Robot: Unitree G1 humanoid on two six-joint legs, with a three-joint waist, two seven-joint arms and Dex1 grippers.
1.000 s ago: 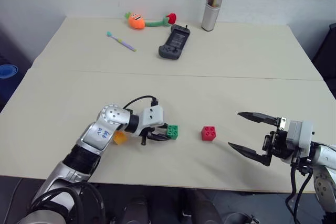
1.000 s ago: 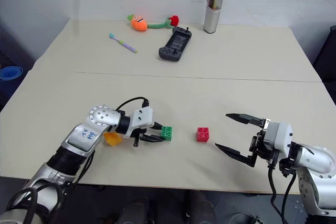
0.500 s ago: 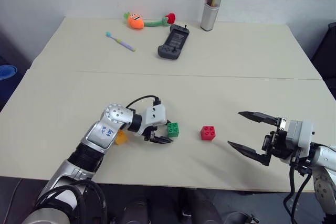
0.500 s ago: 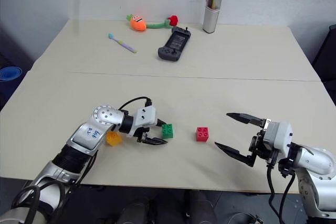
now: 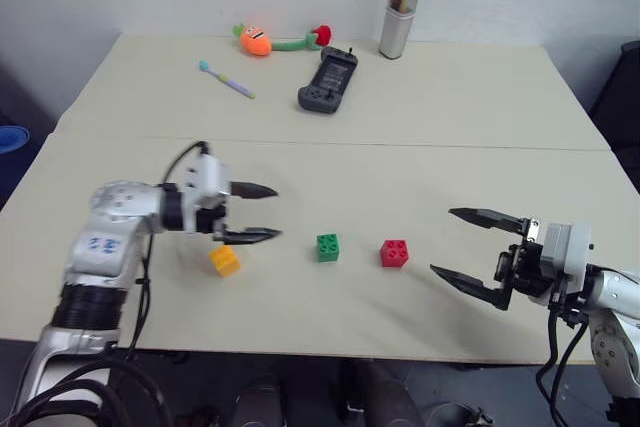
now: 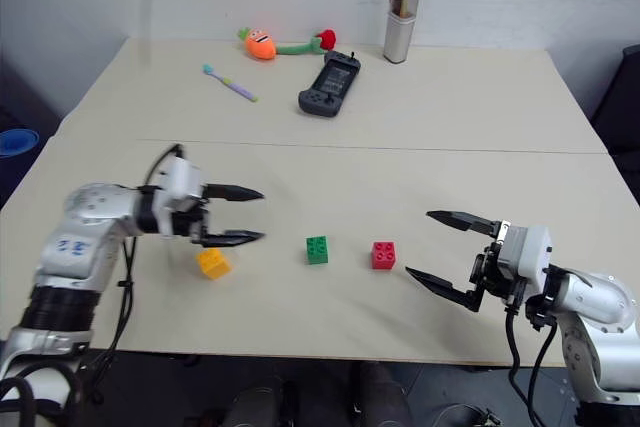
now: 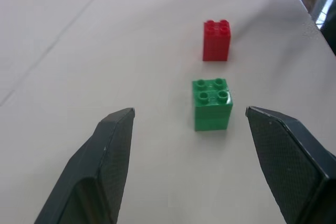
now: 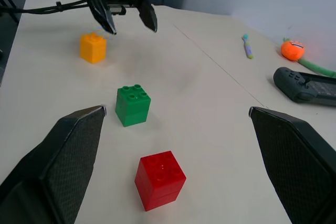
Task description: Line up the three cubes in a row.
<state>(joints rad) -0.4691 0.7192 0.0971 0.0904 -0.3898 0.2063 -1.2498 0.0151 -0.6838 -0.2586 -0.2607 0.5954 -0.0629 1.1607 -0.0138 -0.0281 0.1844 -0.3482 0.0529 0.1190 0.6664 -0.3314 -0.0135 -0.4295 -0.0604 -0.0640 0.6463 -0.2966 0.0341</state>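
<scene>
Three studded cubes sit near the table's front edge in a rough left-to-right row: yellow-orange cube (image 5: 225, 260), green cube (image 5: 327, 247), red cube (image 5: 394, 253). My left gripper (image 5: 276, 212) hovers open above the table, just over and behind the yellow-orange cube. It points right toward the green cube (image 7: 212, 103), with the red cube (image 7: 217, 40) beyond; nothing sits between its fingers. To the right of the red cube, my right gripper (image 5: 443, 241) is wide open and empty, pointing left at the row. Its wrist view shows the red cube (image 8: 159, 179), green cube (image 8: 133, 105) and yellow-orange cube (image 8: 93, 47).
At the table's far side lie a black game controller (image 5: 328, 80), a toothbrush (image 5: 227, 78), a carrot plush toy (image 5: 275, 40) and an upright silver case (image 5: 398, 7). A seam (image 5: 400, 144) crosses the table's middle.
My left gripper opened at the green cube, let it go, then drew back to the left and upward, uncovering the yellow-orange cube. The green cube stayed put. The right arm kept still.
</scene>
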